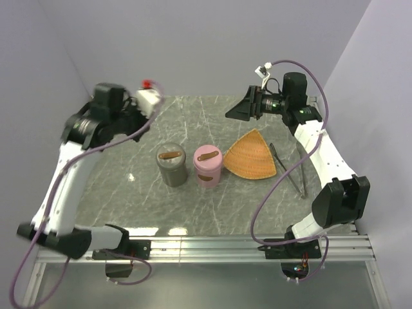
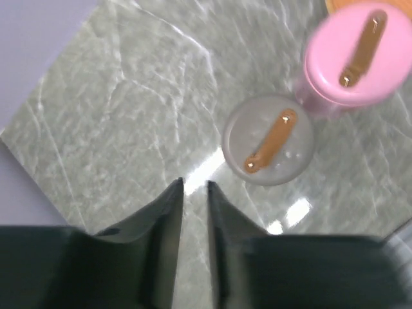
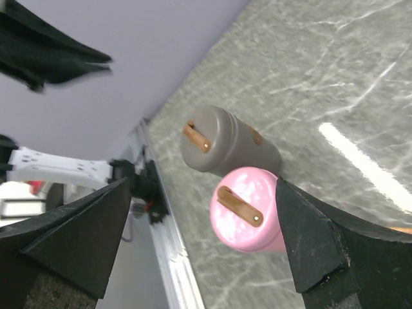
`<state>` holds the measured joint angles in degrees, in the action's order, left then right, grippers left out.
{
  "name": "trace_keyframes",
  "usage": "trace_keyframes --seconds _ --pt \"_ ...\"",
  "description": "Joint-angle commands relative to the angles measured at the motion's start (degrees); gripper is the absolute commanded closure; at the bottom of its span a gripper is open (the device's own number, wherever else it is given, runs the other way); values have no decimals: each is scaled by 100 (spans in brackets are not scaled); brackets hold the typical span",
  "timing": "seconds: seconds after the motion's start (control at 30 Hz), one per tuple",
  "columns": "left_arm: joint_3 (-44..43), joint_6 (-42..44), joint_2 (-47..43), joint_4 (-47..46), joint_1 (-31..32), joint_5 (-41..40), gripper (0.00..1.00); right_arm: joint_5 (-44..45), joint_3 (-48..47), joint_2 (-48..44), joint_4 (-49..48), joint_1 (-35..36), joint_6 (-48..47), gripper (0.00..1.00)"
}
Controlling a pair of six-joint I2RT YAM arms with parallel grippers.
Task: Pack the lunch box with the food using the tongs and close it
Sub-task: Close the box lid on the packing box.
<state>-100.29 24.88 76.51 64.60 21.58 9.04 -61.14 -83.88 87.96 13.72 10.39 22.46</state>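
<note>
Two lidded cylindrical lunch containers stand side by side mid-table: the grey container point(image 1: 172, 165) and, just right of it, the pink container point(image 1: 208, 166), each lid shut with a brown strap handle across it. Right of the pink container lies an orange woven mat point(image 1: 252, 156), and beyond the mat the metal tongs point(image 1: 288, 169) rest flat on the marble table point(image 1: 129, 187).

No food can be made out in any view. Closed lids would suit either a box yet to be opened or one already packed and shut, so the stage stays unsettled.

The left gripper point(image 2: 194, 190) hovers left of the grey container, fingers nearly together and holding nothing. The right gripper point(image 3: 199, 225) hangs high behind the mat, fingers spread wide, empty.

Walls crowd the table's back and sides; bare marble lies left of the grey container.
</note>
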Motion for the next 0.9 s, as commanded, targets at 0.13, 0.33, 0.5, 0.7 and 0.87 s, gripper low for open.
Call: trace_keyframes --seconds 0.13,0.33,0.5,0.7,0.87 --pt "2372 -2678 -1445 -2696 -831 2733 100 480 -366 -429 1116 323 -1358 0" --pt "4533 -6323 -1665 -6386 -1227 4772 100 682 -428 -534 1256 314 -1577 0" --pt "5862 -8542 -1692 -8673 -1218 4170 100 736 -287 -631 1309 305 -1710 0" --pt "5670 -8508 -1420 -8367 -1218 3658 100 727 -287 -579 1388 305 -1824 0" --pt "5626 -8404 -1087 -7867 -1174 3412 100 735 -287 -447 1301 297 -1692 0"
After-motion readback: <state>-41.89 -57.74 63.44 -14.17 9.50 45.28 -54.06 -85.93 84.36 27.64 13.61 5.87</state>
